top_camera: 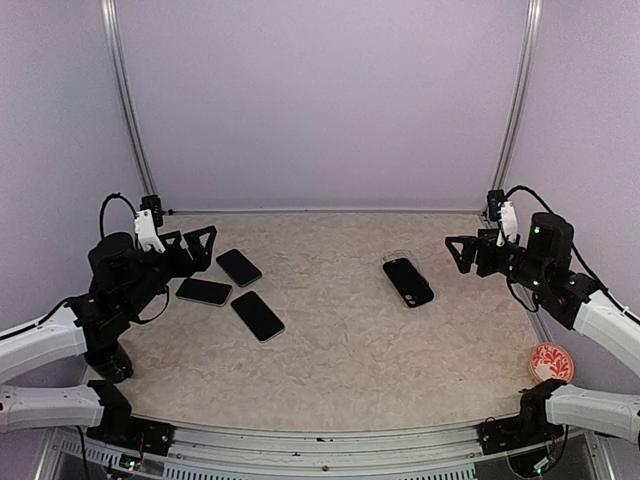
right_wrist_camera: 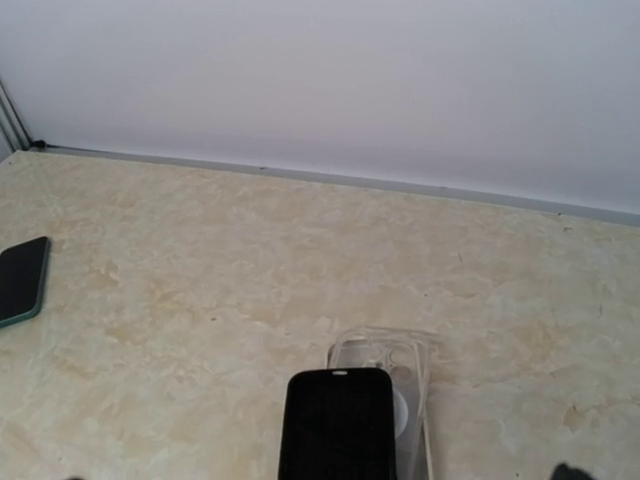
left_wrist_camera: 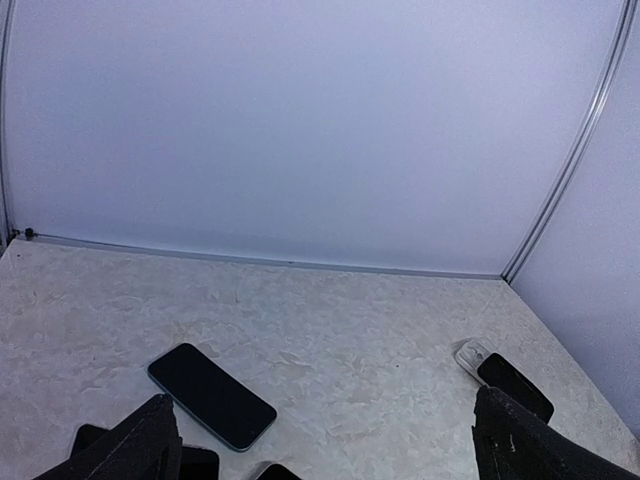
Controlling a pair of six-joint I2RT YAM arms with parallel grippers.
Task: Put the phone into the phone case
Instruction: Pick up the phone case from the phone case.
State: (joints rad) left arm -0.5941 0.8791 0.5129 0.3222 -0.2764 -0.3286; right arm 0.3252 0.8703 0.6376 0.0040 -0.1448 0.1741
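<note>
A black phone [top_camera: 409, 283] case with camera holes lies right of the table's middle. It rests askew on the transparent phone case [top_camera: 397, 258], whose camera end sticks out past the black case's far end. The right wrist view shows the black case overlapping the transparent one, with part of a white ring beside the black case's right edge. My right gripper [top_camera: 463, 254] hovers open to the right of them, holding nothing. My left gripper [top_camera: 188, 244] is open at the far left with nothing between its fingers [left_wrist_camera: 150, 440]. From there the case [left_wrist_camera: 470, 354] shows at the far right.
Three black phones lie at the left: one [top_camera: 239, 267] nearest the left gripper, one [top_camera: 204, 291] below it, one [top_camera: 257, 315] further in. A red and white round object [top_camera: 551, 362] sits by the right arm. Walls enclose the table on three sides.
</note>
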